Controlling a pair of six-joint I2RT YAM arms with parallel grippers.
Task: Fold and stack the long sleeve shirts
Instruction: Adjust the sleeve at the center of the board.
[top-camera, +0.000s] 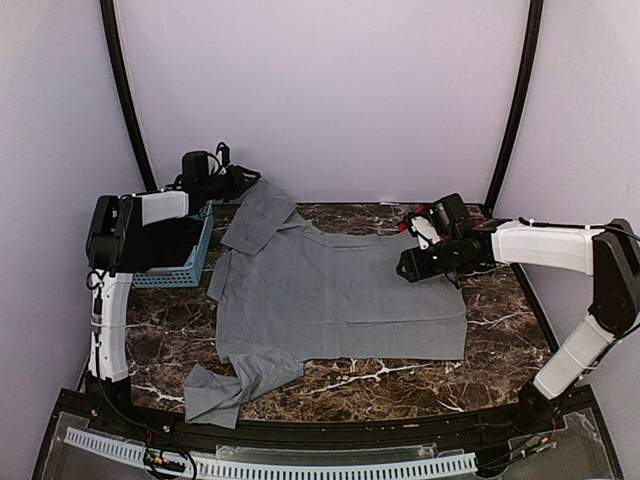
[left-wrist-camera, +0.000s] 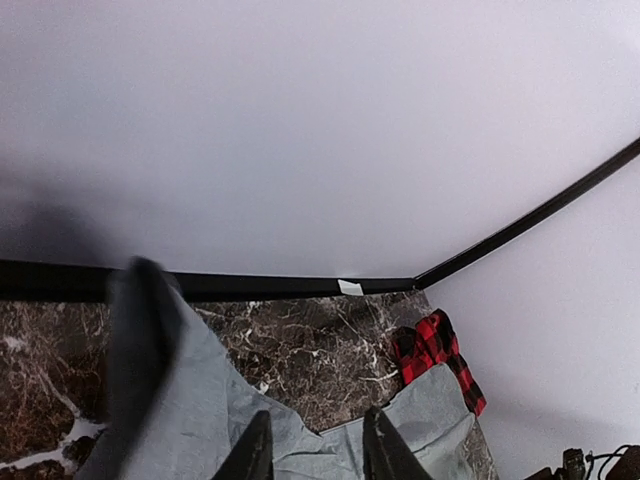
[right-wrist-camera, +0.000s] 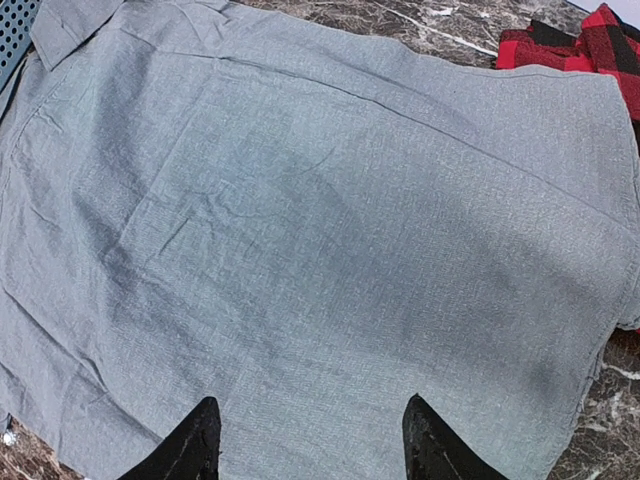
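Observation:
The grey shirt lies spread flat on the marble table, one sleeve bunched at the front left and the other at the back left, its end still in the air. My left gripper has just let go of that back sleeve. In the left wrist view its fingers stand apart with nothing between them, and a blurred grey fold hangs to their left. My right gripper is open a little above the shirt's right half. The plaid shirt lies crumpled at the back right corner, its edge under the grey cloth.
A teal basket stands at the left edge under the left arm. Black frame posts rise at both back corners, and white walls close in the table.

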